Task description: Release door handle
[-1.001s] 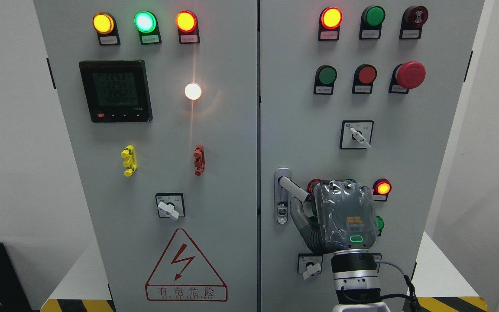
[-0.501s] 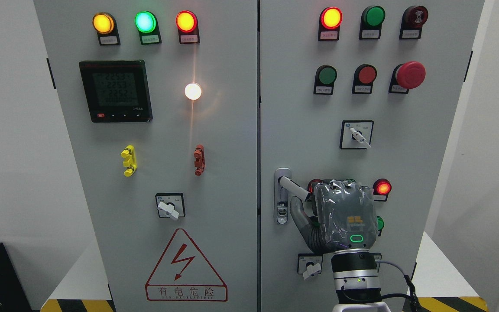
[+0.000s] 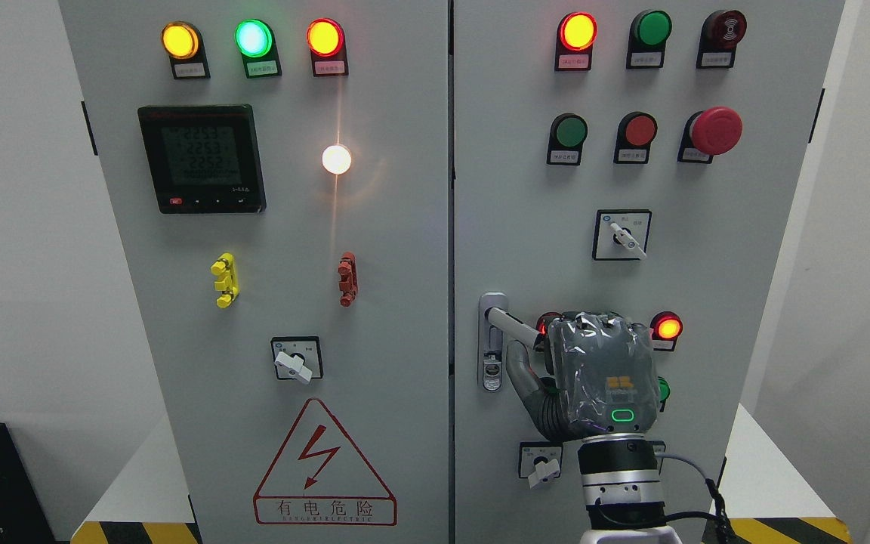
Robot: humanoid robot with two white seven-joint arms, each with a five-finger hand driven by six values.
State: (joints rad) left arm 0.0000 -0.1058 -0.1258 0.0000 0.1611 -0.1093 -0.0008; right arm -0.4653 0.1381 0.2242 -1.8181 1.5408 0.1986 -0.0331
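Observation:
The silver door handle sticks out from its lock plate on the right cabinet door, slanting down to the right. My right hand, grey and wrapped in clear film, rises from the bottom edge with its back toward the camera. Its curled fingers cover the handle's outer end. The thumb points up just under the lever. The fingertips are hidden behind the hand. No left arm shows.
Small lamps and a rotary switch sit close around my hand. Above are push buttons, a red mushroom stop and a selector switch. The left door carries a meter and a warning triangle.
My right hand has barely shifted on the handle. The lever lies a touch less steep, and the red lamp beside my knuckles shows slightly more.

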